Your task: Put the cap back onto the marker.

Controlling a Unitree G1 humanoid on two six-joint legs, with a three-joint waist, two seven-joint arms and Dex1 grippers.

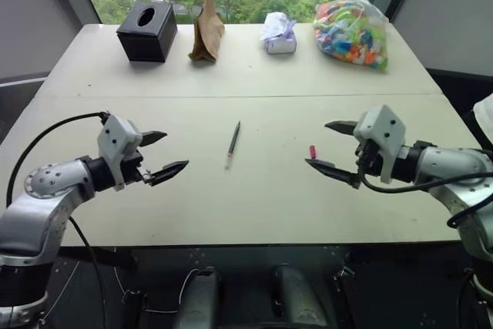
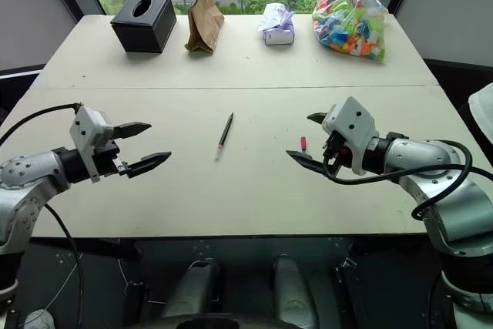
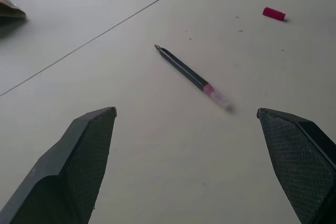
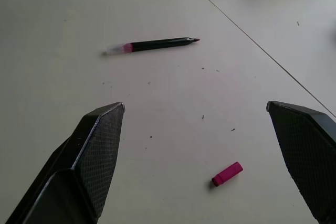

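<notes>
- Marker (image 1: 233, 142) lay flat on the counter (image 1: 254, 198), about mid-frame in the head views, uncapped, nothing touching it. Dark body, pale pinkish end toward the near edge, pointed tip toward the far side.
- Cap (image 1: 313, 152), tiny & red, lay on its side a bit right of mid-frame, well apart from the marker, w/ bare counter between them.
- Left hand (image 1: 158, 154) hovered above the counter at lower left of the frame, fingers spread wide, gripping nothing. It pointed in toward the marker but was well short of it.
- Right hand (image 1: 330, 146) hovered at right of the frame, fingers also spread wide, empty. Cap sat just beside its fingertips, on the marker side, not touched.
- Left wrist view: marker (image 3: 193, 77) lay on the counter ahead of the two black fingers (image 3: 79, 166), cap (image 3: 274, 13) farther off.
- Right wrist view: cap (image 4: 227, 173) lay on the counter in the gap between the fingers (image 4: 89, 156), marker (image 4: 152, 44) beyond it.
- Along the far edge, top of the frame, left to right: black tissue box (image 1: 147, 31), brown paper bag (image 1: 206, 34), small white wrapped pack (image 1: 279, 34), clear bag of coloured bits (image 1: 352, 32). All well away from both hands.
- A seam line (image 1: 231, 97) ran across the counter between that far row & the marker.
</notes>
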